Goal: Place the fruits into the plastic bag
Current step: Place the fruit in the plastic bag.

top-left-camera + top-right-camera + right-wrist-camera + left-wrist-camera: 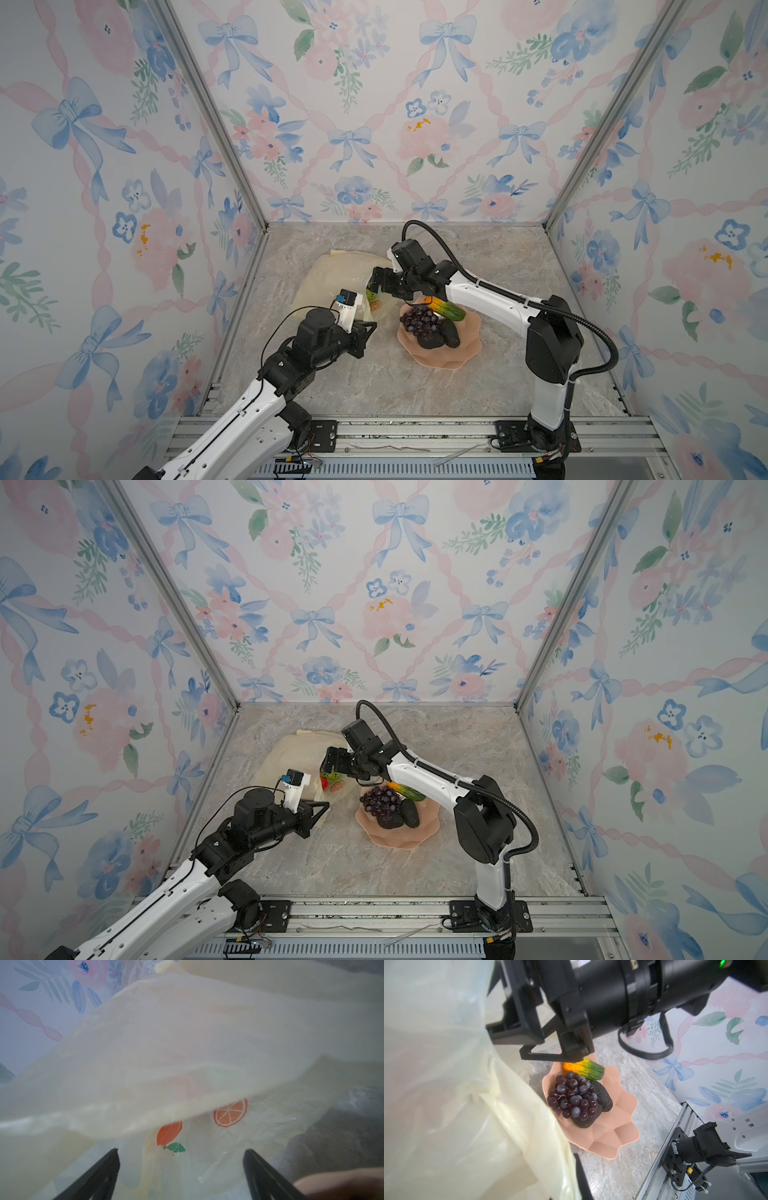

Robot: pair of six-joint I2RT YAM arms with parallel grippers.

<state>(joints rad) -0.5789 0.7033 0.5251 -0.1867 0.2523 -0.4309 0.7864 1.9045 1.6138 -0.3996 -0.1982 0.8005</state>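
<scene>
The pale-yellow plastic bag [328,274] [456,1105] lies at the back left of the table. My left gripper [371,327] [579,1169] is shut on the bag's near edge and holds the top sheet up. My right gripper [372,284] [181,1156] stands open at the bag's mouth with nothing between its fingers. Just under it, inside the mouth, lies a green and red fruit [327,777]. On the pink dish [457,361] [612,1136] lie a purple grape bunch [419,322] [573,1097], two dark avocados [451,334] [603,1095] and a long orange-green fruit [449,311] [587,1070].
The dish sits right of the bag, under the right forearm [490,299]. Floral walls close the table on three sides. An aluminium rail [415,432] runs along the front edge. Bare marble lies in front of the dish and at the back right.
</scene>
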